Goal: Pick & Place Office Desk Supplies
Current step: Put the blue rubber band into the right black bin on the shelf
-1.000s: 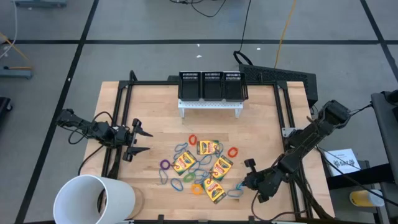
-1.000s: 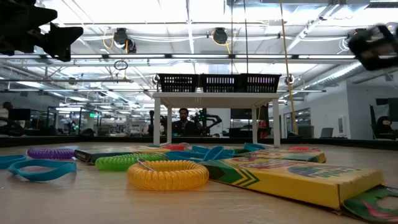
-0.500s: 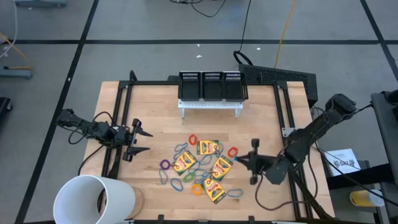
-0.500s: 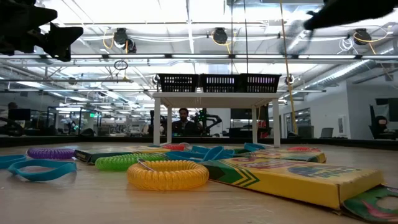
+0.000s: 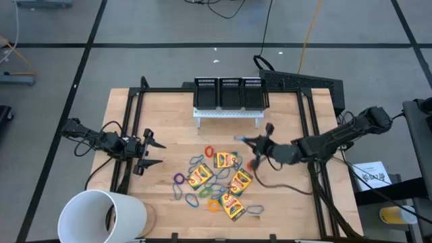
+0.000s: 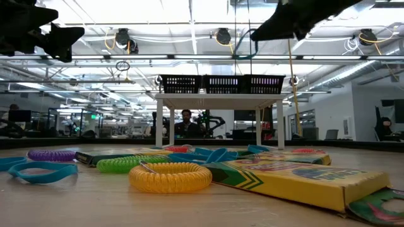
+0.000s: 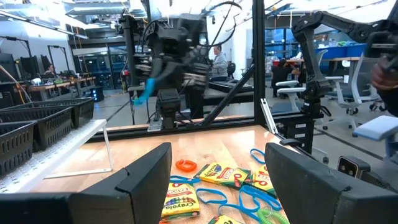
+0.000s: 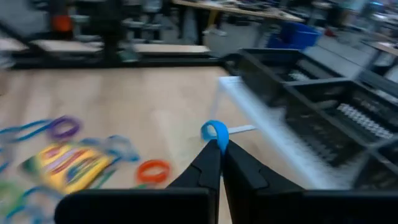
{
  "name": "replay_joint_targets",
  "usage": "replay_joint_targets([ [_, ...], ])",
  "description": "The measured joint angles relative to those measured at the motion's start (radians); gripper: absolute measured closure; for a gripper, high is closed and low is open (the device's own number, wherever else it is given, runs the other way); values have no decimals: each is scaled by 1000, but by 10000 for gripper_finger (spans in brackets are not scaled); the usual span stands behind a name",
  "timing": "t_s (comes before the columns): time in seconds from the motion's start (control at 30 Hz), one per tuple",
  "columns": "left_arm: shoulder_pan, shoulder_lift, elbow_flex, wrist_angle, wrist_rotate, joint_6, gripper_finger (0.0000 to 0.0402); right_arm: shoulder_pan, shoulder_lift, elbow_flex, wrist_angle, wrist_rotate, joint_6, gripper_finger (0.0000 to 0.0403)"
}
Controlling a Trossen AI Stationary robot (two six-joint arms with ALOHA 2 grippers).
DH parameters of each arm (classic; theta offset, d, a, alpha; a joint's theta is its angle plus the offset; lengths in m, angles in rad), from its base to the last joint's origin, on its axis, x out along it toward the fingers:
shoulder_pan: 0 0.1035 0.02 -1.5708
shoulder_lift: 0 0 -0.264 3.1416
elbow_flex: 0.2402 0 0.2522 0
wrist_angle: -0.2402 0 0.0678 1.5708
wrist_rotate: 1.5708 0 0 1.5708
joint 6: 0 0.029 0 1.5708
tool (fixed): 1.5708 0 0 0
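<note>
**benchwatcher:** Right pincer [image 5: 244,140] is up off the worktop [image 5: 169,115], pinched shut on a blue rubber-band loop [image 8: 214,131]. The loop sticks up as a little curl right at the fingertips [image 8: 219,149]. The rest of the supplies sit below and just beside it: crayon boxes [image 5: 226,160] scattered among loose loops, with an orange loop [image 8: 153,170] close under the tips and a red one [image 5: 209,151] a bit further toward the left arm. The black mesh bins [image 5: 229,93] on their white stand [image 5: 228,113] are ahead of the pincer, not far off.

**loop_lurker:** And the left one?

**benchwatcher:** Left pincer [image 5: 156,153] is parked near its own edge of the worktop, fingers [image 7: 146,177] spread wide, holding nothing and touching nothing. The pile lies out in front of it, well apart. A yellow coil [image 6: 170,177] and a purple one [image 6: 52,155] sit at the near side of the pile, and the big white cup [image 5: 101,217] stands at the corner beside that arm.
</note>
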State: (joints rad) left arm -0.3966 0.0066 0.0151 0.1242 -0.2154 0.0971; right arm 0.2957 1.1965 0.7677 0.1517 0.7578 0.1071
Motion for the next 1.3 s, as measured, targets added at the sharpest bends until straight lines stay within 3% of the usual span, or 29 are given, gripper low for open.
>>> replay_joint_targets([
  [0.43,0,0,0,0,0,0,133,-250,-64,0,176,0,-121,399],
  [0.6,0,0,0,0,0,0,133,-355,-126,0,166,-16,-151,399],
  [0.87,0,0,0,0,0,0,133,-565,-142,0,108,-213,-146,399],
  [1.3,0,0,0,0,0,0,133,-695,-136,-37,24,-211,-153,399],
])
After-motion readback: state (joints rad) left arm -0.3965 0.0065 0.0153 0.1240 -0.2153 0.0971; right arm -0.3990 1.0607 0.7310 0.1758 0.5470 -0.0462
